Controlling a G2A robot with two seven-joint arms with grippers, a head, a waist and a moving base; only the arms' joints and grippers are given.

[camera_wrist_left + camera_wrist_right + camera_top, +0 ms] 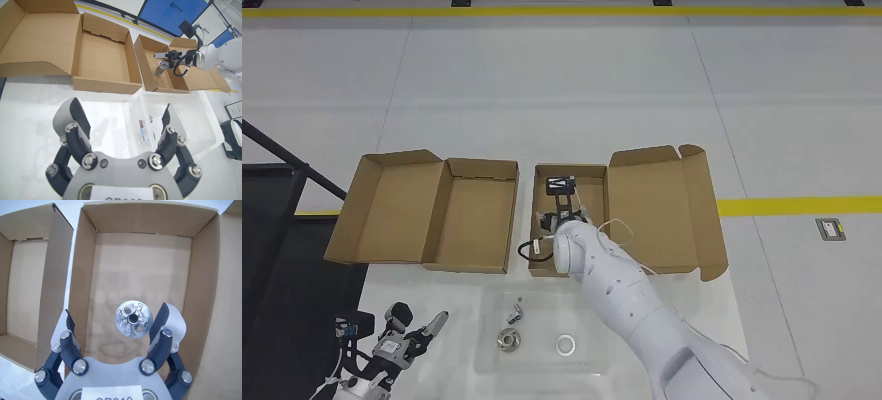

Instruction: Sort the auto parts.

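A silver flanged hub (133, 320) stands upright on the floor of the right cardboard box (204, 294). My right gripper (115, 309) hangs open above it. One pad (159, 317) sits close against the flange and the other pad is well apart from it. The left wrist view shows the same hub (160, 68) under that gripper (166, 61). My left gripper (121, 103) is open and holds nothing, over the white table beside the clear tray (189, 115). In the top view it sits at the near left (414, 335).
The clear tray (542, 290) holds a flanged metal part (509, 340), a small metal piece (514, 316) and a white ring (566, 345). The left cardboard box (482, 215) stands with its lid folded out to the left. The right box's lid (657, 210) lies open to the right.
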